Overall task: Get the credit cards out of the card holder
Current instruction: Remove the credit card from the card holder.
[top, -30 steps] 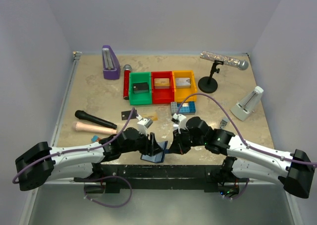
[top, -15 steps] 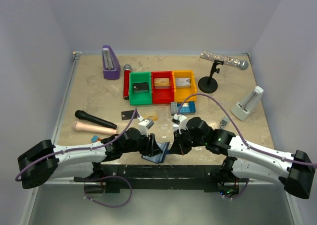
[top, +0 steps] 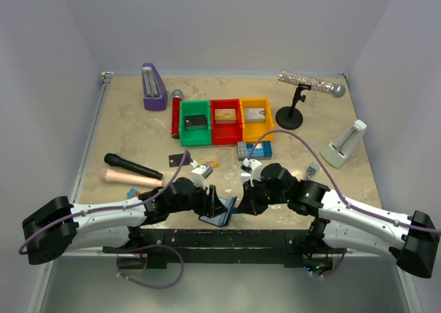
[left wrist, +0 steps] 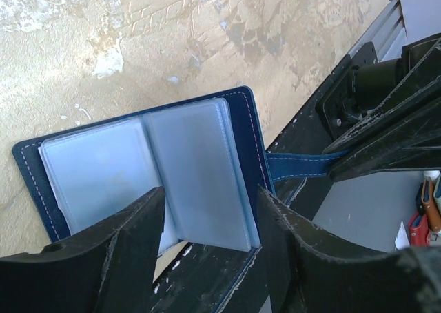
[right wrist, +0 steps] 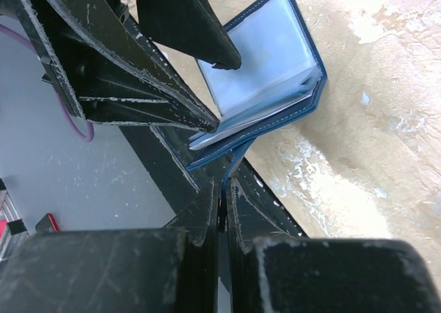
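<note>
The card holder point(left wrist: 186, 168) has slid slightly right along the table's near edge, drawn by the right gripper point(right wrist: 224, 189), which is clamped on its snap tab point(right wrist: 235, 159). The left gripper point(left wrist: 210, 203) is spread over the pale pockets and grasps nothing. The pockets look empty, and with cards point(top: 196, 122) lying in the bins point(top: 181, 128), the task seems nearly finished. The holder overhangs the black rail point(top: 227, 236). Free room lies toward the far edge.

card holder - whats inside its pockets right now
Only pale, see-through sleeves show in the card holder, with no card visible in them. Their lower edges sit behind the left gripper, and any sleeves stacked underneath are covered.
</note>
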Robot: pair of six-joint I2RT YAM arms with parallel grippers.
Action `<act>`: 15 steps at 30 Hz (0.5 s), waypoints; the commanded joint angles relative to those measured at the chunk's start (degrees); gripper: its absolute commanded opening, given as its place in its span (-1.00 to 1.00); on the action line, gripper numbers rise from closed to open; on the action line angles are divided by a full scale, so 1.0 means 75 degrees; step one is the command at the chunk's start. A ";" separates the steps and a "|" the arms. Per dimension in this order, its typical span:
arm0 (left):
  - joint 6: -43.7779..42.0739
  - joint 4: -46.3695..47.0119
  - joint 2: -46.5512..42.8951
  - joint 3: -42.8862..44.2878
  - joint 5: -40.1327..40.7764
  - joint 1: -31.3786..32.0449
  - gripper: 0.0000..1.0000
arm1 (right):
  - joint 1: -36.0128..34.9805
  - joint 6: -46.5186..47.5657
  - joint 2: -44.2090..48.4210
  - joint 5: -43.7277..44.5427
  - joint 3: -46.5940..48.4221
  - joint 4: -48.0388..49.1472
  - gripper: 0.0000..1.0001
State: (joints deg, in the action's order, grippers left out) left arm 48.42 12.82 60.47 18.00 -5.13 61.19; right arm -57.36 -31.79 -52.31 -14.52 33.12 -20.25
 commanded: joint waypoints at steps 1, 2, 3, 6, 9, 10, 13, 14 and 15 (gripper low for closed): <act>-0.0058 0.0271 -0.0094 -0.0009 0.0086 0.0033 0.21 | -0.0016 0.0231 0.0120 0.0249 0.0130 -0.0089 -1.00; -0.0070 0.0271 -0.0082 -0.0009 0.0074 0.0033 0.21 | -0.0016 0.0243 0.0108 0.0249 0.0130 -0.0077 -1.00; -0.0070 0.0271 -0.0082 -0.0009 0.0062 0.0033 0.22 | -0.0016 0.0254 0.0096 0.0249 0.0130 -0.0089 -1.00; -0.0093 0.0283 -0.0023 0.0014 0.0016 0.0033 0.26 | -0.0016 0.0278 0.0085 0.0237 0.0130 -0.0101 -1.00; -0.0105 0.0353 0.0023 0.0049 -0.0078 0.0033 0.35 | -0.0016 0.0313 0.0085 0.0237 0.0154 -0.0136 -1.00; -0.0117 0.0400 0.0012 0.0049 -0.0125 0.0033 0.36 | -0.0016 0.0313 0.0085 0.0237 0.0165 -0.0147 -1.00; -0.0175 0.0471 0.0059 0.0108 -0.0242 0.0033 0.39 | -0.0016 0.0325 0.0085 0.0237 0.0177 -0.0148 -1.00; -0.0198 0.0436 0.0094 0.0131 -0.0254 0.0033 0.38 | -0.0016 0.0325 0.0073 0.0226 0.0189 -0.0148 -1.00; -0.0222 0.0389 0.0129 0.0166 -0.0254 0.0033 0.38 | -0.0016 0.0325 0.0085 0.0226 0.0177 -0.0159 -1.00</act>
State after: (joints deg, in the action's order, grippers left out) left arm 48.38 12.97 60.62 18.00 -5.89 61.19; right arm -57.36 -30.44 -52.31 -14.00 33.12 -21.89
